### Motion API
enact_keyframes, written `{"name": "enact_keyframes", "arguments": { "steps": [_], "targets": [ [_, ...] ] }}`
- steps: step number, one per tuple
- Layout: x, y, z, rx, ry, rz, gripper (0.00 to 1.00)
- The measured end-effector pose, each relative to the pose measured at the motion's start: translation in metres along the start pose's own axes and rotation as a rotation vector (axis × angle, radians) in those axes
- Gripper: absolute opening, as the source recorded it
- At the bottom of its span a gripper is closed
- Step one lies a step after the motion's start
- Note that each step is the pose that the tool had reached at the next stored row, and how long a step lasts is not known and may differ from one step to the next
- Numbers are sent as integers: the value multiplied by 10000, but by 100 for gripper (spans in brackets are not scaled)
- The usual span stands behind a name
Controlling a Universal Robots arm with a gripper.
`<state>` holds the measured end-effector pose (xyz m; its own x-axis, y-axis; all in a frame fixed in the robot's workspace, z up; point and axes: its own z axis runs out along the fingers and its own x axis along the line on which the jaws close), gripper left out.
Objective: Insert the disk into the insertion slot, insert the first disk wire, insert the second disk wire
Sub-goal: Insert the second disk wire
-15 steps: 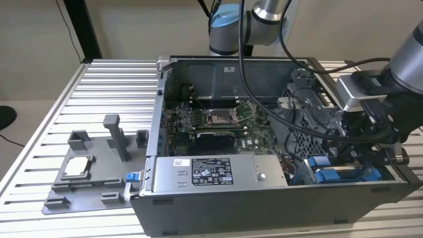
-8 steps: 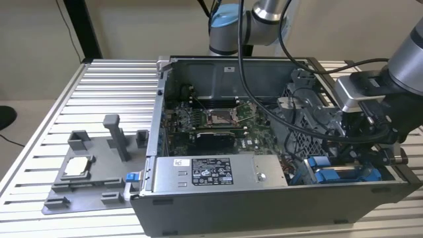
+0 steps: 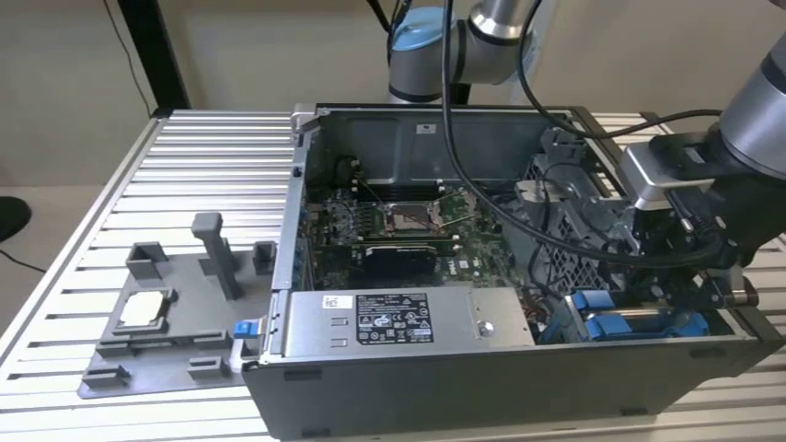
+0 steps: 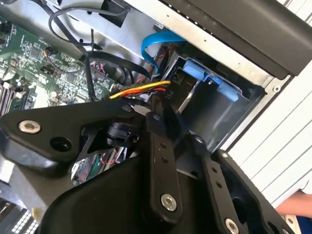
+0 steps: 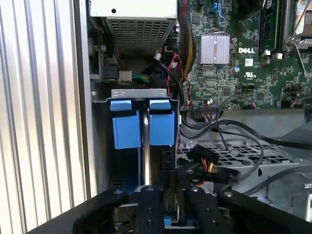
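Two blue carriers stand side by side in the dark drive cage point(image 5: 140, 92) at the case's near right corner point(image 3: 608, 318). Between them shows the silver edge of the disk point(image 5: 145, 146), seated in the insertion slot point(image 5: 161, 127) beside the other carrier point(image 5: 124, 130). My gripper point(image 5: 168, 192) hangs over the disk's inner end, low inside the case point(image 3: 698, 262). It appears shut on a black plug of a disk wire point(image 4: 141, 90) with yellow, red and black strands. Another plug of that wire point(image 5: 204, 157) lies on the perforated cage.
The grey power supply point(image 3: 393, 318) sits against the case's front wall, and the motherboard point(image 3: 393, 221) lies behind it. Loose black cables point(image 5: 234, 131) and a blue flat cable point(image 4: 156, 41) run near the cage. A grey fixture point(image 3: 172, 313) rests on the slatted table.
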<state>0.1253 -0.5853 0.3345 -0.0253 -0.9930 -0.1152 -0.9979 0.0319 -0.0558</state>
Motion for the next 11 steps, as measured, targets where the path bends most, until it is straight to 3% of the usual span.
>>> {"name": "enact_keyframes", "arguments": {
  "steps": [4,11],
  "targets": [
    [-10,-5,-78,0,15,-1,100],
    [-41,-18,-311,1,17,0,100]
  ]
}}
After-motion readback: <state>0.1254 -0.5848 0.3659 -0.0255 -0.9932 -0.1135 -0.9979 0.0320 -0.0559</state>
